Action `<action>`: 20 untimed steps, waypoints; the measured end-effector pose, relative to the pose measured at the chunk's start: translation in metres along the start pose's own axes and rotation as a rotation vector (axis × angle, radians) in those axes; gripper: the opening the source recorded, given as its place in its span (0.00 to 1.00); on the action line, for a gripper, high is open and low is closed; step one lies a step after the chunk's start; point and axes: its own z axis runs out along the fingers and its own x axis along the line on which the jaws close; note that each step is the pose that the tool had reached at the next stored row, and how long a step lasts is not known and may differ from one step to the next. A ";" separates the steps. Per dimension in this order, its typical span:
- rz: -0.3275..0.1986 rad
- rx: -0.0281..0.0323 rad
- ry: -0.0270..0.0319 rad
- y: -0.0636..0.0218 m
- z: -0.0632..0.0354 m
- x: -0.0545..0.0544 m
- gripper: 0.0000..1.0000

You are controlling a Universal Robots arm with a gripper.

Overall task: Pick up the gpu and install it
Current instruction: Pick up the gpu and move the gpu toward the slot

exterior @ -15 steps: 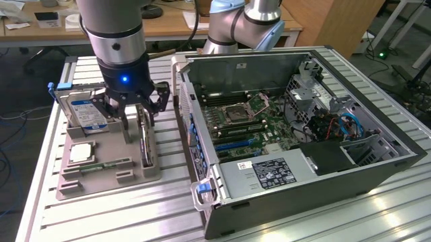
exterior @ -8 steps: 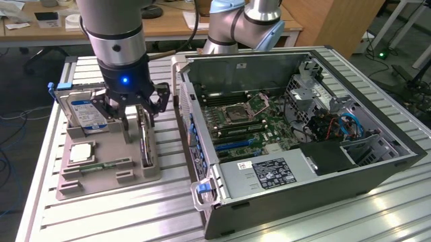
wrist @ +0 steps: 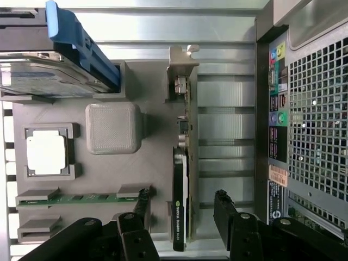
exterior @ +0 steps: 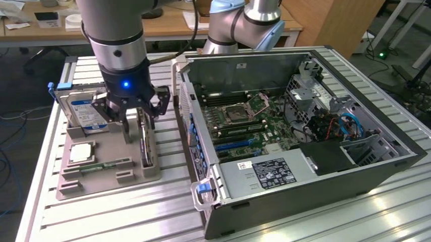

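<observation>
The gpu [exterior: 145, 143] stands on its long edge in a slot of the grey holder tray [exterior: 135, 174], to the exterior view's left of the open computer case [exterior: 289, 136]. It is a thin dark card [wrist: 181, 185] with a silvery bracket [wrist: 182, 65] at one end. My gripper [exterior: 138, 126] hangs directly over it, open. In the wrist view the gripper [wrist: 182, 209] has one black finger on each side of the card, with a gap between each finger and the card.
The tray also holds a silver hard drive [exterior: 84, 113] with a blue-white label, a square processor chip [exterior: 81, 151] and a green memory stick [exterior: 104, 165]. The case's motherboard [exterior: 246, 118] lies exposed. The case's rear wall [wrist: 304, 109] stands close beside the tray.
</observation>
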 end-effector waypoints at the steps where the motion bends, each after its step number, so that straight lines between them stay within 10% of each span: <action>1: 0.000 0.0000 0.0000 0.0000 0.0011 0.000 0.59; 20: 0.000 0.0000 0.0000 -0.0006 0.0173 0.000 0.59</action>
